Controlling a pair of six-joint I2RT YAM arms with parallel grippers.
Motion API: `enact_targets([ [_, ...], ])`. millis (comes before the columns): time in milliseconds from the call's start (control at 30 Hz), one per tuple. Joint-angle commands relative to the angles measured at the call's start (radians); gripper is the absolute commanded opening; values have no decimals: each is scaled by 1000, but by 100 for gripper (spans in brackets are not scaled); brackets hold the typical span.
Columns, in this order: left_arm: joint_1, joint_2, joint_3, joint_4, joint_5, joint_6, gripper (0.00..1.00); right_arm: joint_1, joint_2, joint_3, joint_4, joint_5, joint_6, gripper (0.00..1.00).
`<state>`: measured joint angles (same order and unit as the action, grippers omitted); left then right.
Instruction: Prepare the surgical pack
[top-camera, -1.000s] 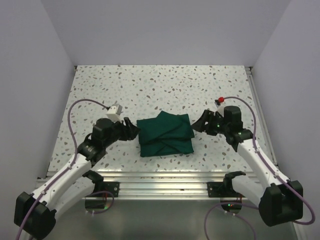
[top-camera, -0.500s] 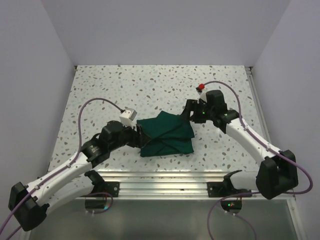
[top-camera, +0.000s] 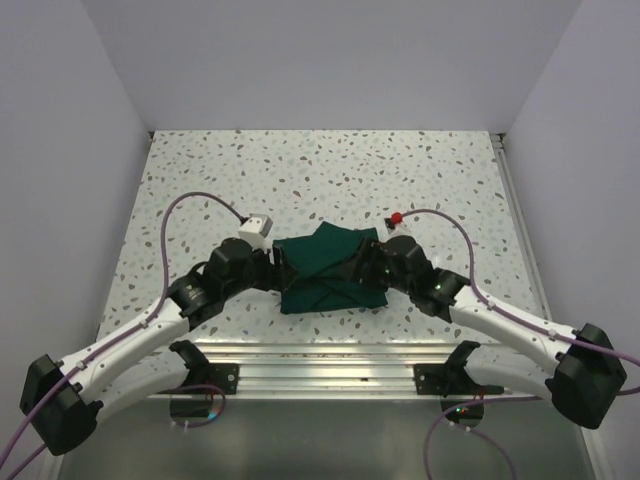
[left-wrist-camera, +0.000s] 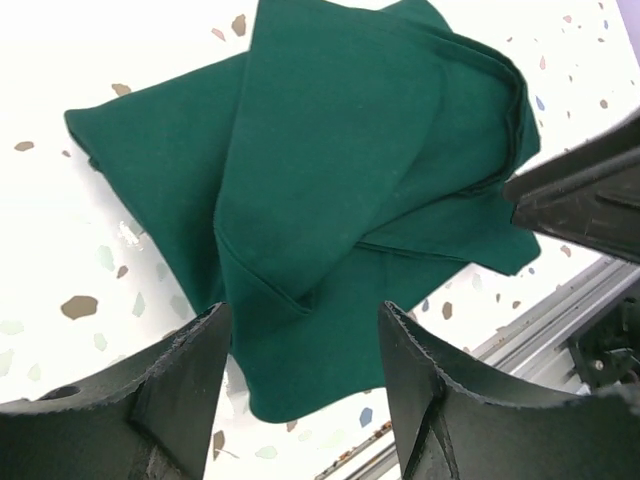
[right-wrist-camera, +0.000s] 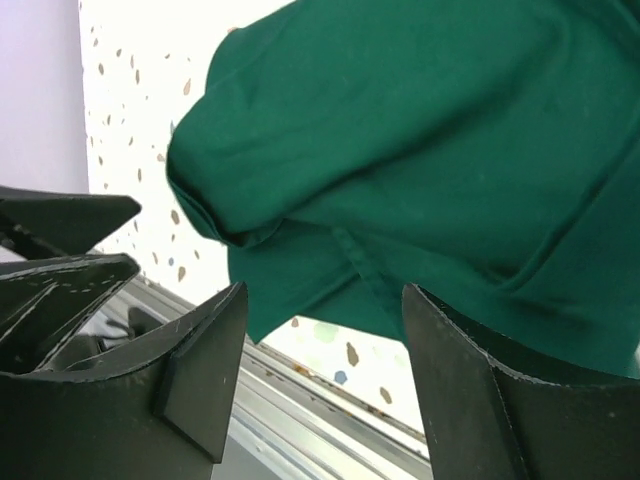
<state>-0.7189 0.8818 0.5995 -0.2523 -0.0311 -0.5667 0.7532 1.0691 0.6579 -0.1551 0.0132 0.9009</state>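
Observation:
The surgical pack (top-camera: 330, 268) is a folded dark green cloth bundle lying on the speckled table, near the front edge. No tray, instruments or pouches show. My left gripper (top-camera: 278, 270) stands open at the bundle's left side. In the left wrist view the bundle (left-wrist-camera: 350, 170) fills the middle, and its near corner lies just beyond the open left gripper (left-wrist-camera: 302, 312). My right gripper (top-camera: 372, 266) stands open at the bundle's right side. From the right wrist the bundle (right-wrist-camera: 430, 150) lies below and beyond the open right gripper (right-wrist-camera: 325, 292), whose jaws hold nothing.
An aluminium rail (top-camera: 320, 365) runs along the table's near edge, right below the bundle. Pale walls close in the left, back and right sides. The right gripper's finger (left-wrist-camera: 590, 200) shows past the bundle in the left wrist view.
Both arms have closed in on the bundle. The right gripper swung from the bundle's far right corner down to its near right side. The left gripper slid up against the left edge.

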Motion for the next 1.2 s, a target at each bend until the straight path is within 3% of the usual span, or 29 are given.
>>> enact_targets([
  [0,15,-4,28,1,-52,-32,66,52,-28,-56,139,198,222,66],
  [167,62,-12,20,-67,-64,-39,67,119,37,-30,66,150,227,64],
  [433,167,-34,-32,-28,49,-22,68,331,71,-32,-6,209,263,47],
  [500,202,-29,-32,-19,80,-10,68,371,92,-38,-11,225,291,34],
  [600,217,-23,-27,-13,83,-1,68,376,110,-73,20,243,312,13],
  [767,233,-9,-32,-8,88,5,68,370,189,-49,3,300,296,3],
  [1000,245,3,-30,-4,77,13,67,308,290,-37,60,278,262,0],
  [1167,254,23,-18,1,59,27,67,189,313,-38,101,240,221,0],
])
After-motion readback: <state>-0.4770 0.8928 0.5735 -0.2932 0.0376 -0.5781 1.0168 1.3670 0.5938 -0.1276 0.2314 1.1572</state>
